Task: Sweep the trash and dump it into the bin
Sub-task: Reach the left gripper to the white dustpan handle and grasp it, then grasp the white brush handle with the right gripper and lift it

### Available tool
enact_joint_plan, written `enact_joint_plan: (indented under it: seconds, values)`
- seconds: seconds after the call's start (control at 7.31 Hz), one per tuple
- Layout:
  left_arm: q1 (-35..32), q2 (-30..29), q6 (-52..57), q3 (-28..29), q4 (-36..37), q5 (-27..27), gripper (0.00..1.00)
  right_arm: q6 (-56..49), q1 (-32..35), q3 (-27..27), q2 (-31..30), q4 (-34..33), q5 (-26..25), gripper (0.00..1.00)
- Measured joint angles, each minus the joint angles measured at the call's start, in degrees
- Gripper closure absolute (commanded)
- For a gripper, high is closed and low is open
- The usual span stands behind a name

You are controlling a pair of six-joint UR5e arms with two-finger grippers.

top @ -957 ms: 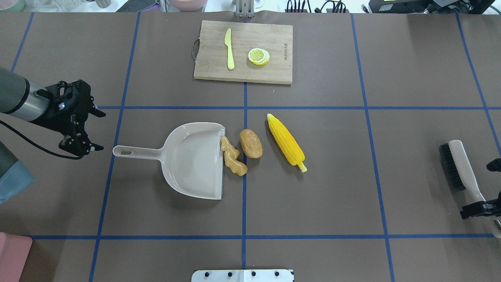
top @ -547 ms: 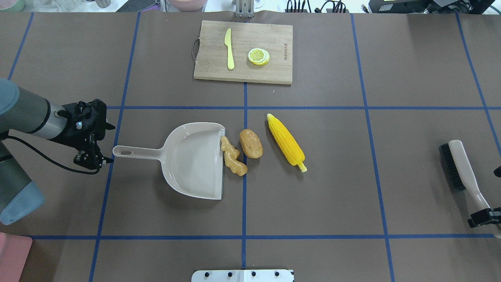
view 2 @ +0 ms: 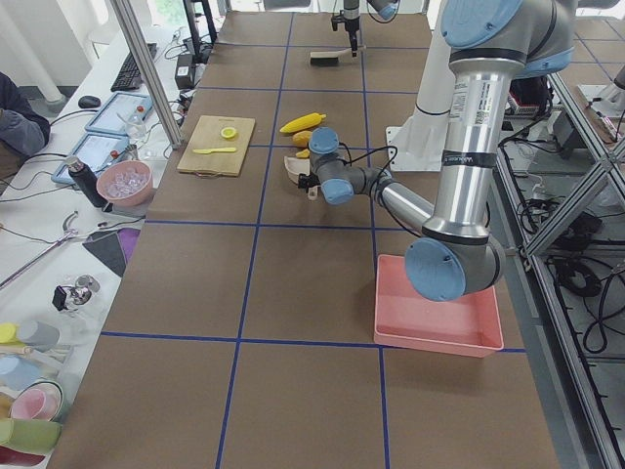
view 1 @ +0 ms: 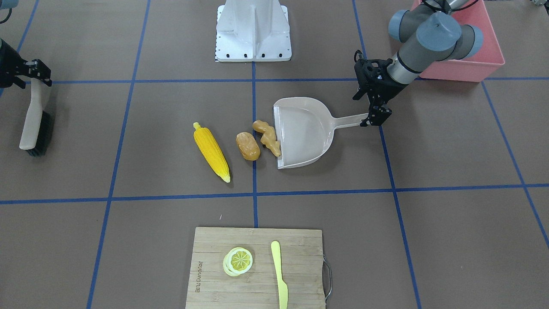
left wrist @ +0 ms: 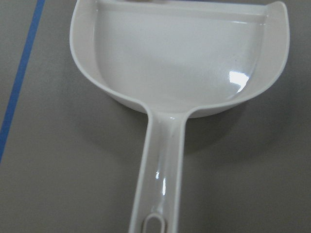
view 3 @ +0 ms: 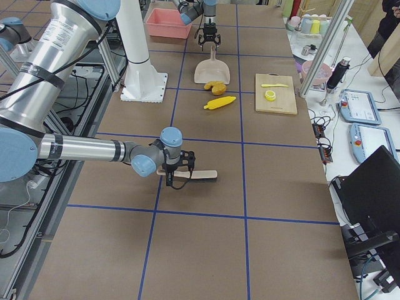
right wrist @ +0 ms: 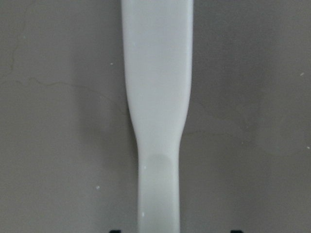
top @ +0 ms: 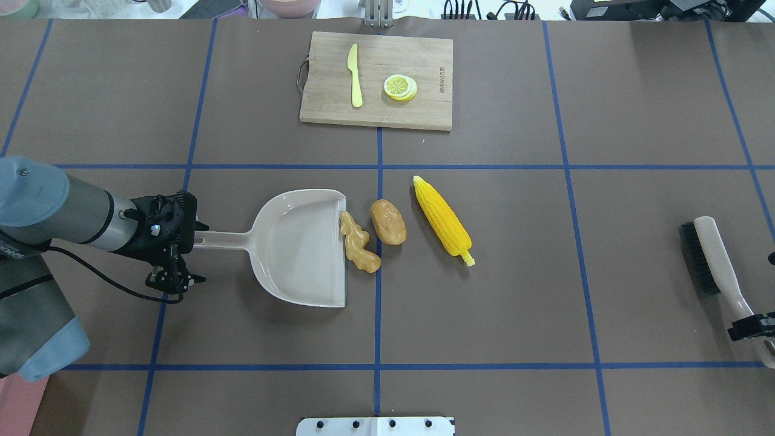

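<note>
Overhead the right gripper [top: 751,327] is cropped; at its wrist, fingertips [right wrist: 114,231] are seen parted around the brush handle [right wrist: 158,97]; the left gripper [top: 183,245] is spread astride the dustpan handle [top: 224,240]

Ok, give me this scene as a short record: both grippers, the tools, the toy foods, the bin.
dustpan: lying flat, empty
ginger: at the dustpan's open edge
potato: just beyond the ginger
corn: farthest from the dustpan
brush: lying flat, well away from the corn
bin: pink, empty where it shows
left gripper: open, over the end of the dustpan's handle
right gripper: open, astride the brush's handle
</note>
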Motion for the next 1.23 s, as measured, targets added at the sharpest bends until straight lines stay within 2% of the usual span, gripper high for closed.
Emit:
enact_joint_plan:
  seconds: [0.14,0.27,0.41,0.55,0.68,0.82,1.23]
  values:
    - [0.35,-0.13,0.01,0.17,-0.23,0.44,0.03,-0.29,0.44,-0.05,0.48,-0.10,-0.14,0.29]
    - [0.45,-0.25,0.08,0.52,-0.35,0.76,0.03,-0.41,0.73,-0.12,1.02,-0.18,-0.24,0.36]
    - [0.45,-0.87,0.01,1.27,-0.40,0.94,0.03,-0.45,0.86,-0.30,1.56,-0.24,-0.39,0.50]
    - [0.45,-1.94,-0.57,2.14,-0.35,1.36,0.03,-0.48,0.74,-0.58,2.04,-0.38,-0.62,0.56]
    - [0.45,-2.83,-1.43,2.63,-0.27,2.13,0.03,-0.52,0.29,-0.85,2.29,-0.57,-1.09,0.71]
    - [0.44,-3.27,-1.93,2.91,-0.27,2.62,0.03,-0.54,-0.23,-1.04,2.41,-0.62,-1.55,1.00]
    - [0.45,-3.59,-3.23,4.54,-0.47,2.96,0.03,-0.56,1.47,-0.76,2.40,-0.60,0.48,1.00]
